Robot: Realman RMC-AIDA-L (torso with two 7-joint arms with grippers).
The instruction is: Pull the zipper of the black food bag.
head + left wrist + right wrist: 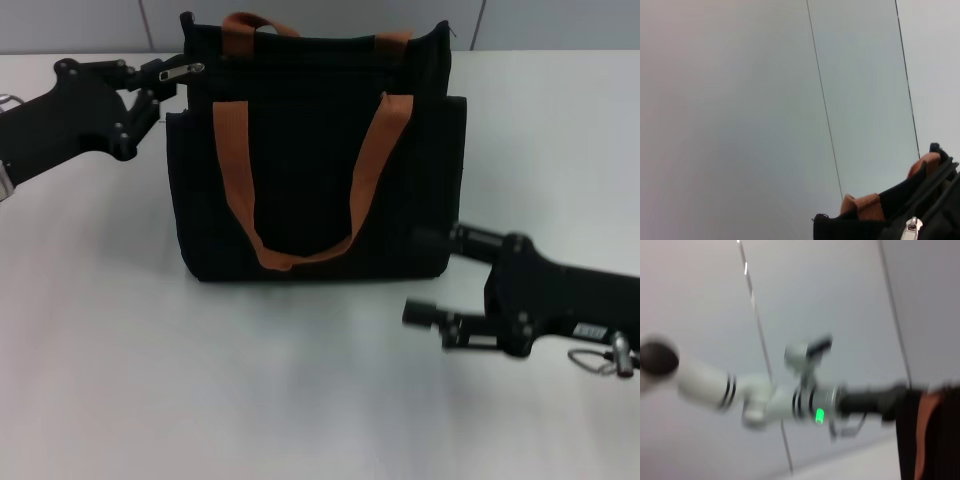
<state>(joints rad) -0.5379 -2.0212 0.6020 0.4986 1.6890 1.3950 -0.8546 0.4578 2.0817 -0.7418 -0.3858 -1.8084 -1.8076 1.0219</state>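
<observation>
The black food bag (310, 160) stands upright in the middle of the white table, its two orange-brown handles (375, 150) showing. The silver zipper (184, 71) sticks out sideways from the bag's top left corner. My left gripper (160, 78) is at that corner, closing on the zipper. In the left wrist view the zipper (912, 225) and the bag's top edge (865, 227) show. My right gripper (426, 277) is open and empty, low beside the bag's right bottom corner. The right wrist view shows the bag's edge (932, 435) and my left arm (790, 400).
The white table (200, 380) spreads in front of the bag and to both sides. A grey panelled wall (320, 15) stands close behind the bag.
</observation>
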